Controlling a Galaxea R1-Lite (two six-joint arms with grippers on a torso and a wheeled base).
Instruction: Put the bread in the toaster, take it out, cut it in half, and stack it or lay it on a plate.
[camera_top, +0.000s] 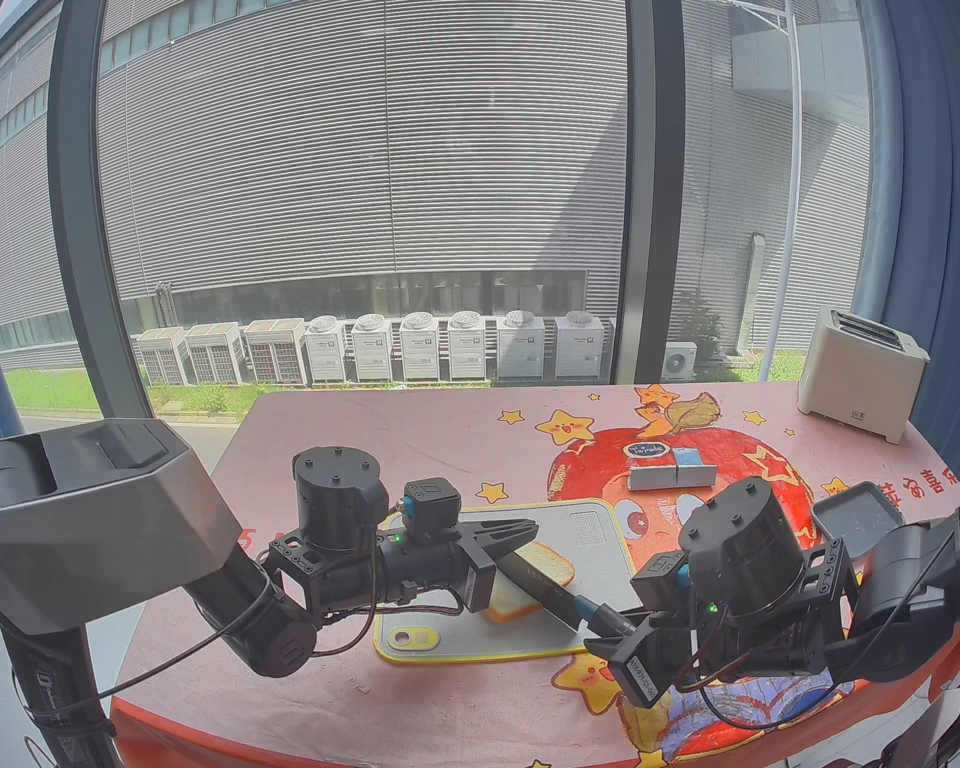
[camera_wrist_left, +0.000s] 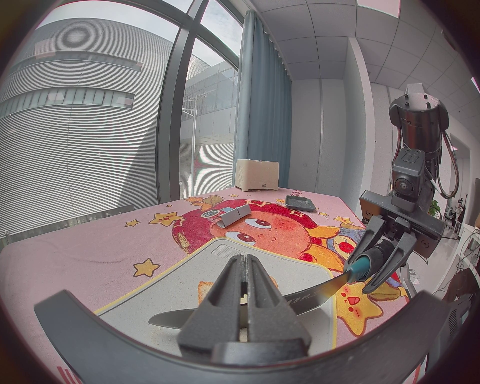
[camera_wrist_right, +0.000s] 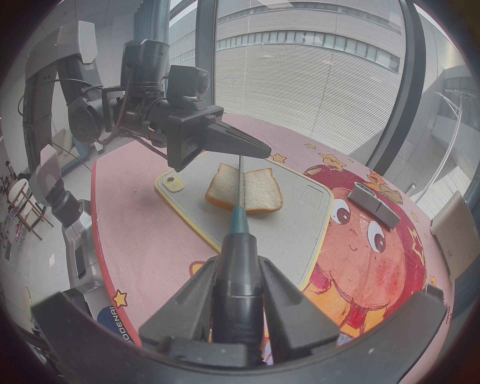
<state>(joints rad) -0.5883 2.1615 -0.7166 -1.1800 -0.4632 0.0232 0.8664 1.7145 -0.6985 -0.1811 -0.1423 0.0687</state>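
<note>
Bread (camera_top: 548, 562) lies flat on the cutting board (camera_top: 600, 540), mid-tabletop (camera_top: 420, 430). The knife (camera_top: 540, 588) blade crosses the slice's middle, its handle clamped in the right gripper (camera_top: 610, 630) fingers at the board's near-right edge. Left gripper (camera_top: 522, 533) fingers are pressed together, tips over the slice; contact unclear.

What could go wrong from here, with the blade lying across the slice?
1. The shut left gripper sits right over the knife; a sawing stroke could strike its fingers.
2. I cannot tell whether it presses on the bread; if not, the slice may slide on the cutting board rather than cut.
3. The blade looks near the slice's middle; if it shifts, the halves may come out uneven.
</note>
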